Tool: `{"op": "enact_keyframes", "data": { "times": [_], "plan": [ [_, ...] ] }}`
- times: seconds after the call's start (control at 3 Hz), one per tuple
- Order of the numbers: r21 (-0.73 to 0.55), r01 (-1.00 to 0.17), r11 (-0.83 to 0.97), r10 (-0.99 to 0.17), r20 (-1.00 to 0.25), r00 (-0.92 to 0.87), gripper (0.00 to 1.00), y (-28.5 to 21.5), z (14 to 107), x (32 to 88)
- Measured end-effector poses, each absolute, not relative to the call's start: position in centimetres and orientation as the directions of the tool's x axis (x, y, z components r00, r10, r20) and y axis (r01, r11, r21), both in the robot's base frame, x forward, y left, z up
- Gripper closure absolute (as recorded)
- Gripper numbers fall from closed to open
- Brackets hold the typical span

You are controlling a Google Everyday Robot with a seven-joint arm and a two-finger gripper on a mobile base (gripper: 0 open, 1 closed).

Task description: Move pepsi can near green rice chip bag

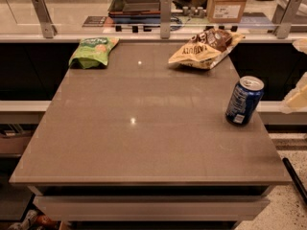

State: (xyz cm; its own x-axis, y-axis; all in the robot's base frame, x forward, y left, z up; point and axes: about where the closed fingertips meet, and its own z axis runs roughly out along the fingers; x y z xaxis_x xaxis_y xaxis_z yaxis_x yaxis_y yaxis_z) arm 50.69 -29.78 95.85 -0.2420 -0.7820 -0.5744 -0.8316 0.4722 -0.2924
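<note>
The pepsi can (pixel 244 100) stands upright near the right edge of the grey-brown table (pixel 144 138). It is dark blue with a silver top. The green rice chip bag (pixel 93 52) lies flat at the table's far left corner. My gripper (pixel 297 96) shows only as pale parts at the frame's right edge, to the right of the can and apart from it. It holds nothing that I can see.
A larger yellow and brown snack bag (pixel 205 49) lies at the far right of the table. Behind the table runs a glass rail with metal posts (pixel 165 16). A cardboard box (pixel 227 3) and a dark tray (pixel 136 3) sit on the counter beyond.
</note>
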Motion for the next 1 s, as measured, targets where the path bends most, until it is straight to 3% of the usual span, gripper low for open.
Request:
{"op": "enact_keyframes", "data": {
  "times": [1.0],
  "plan": [
    [-0.227,-0.869,0.439,-0.572,-0.817,-0.076,0.0,-26.6,92.7,51.0]
  ]
}}
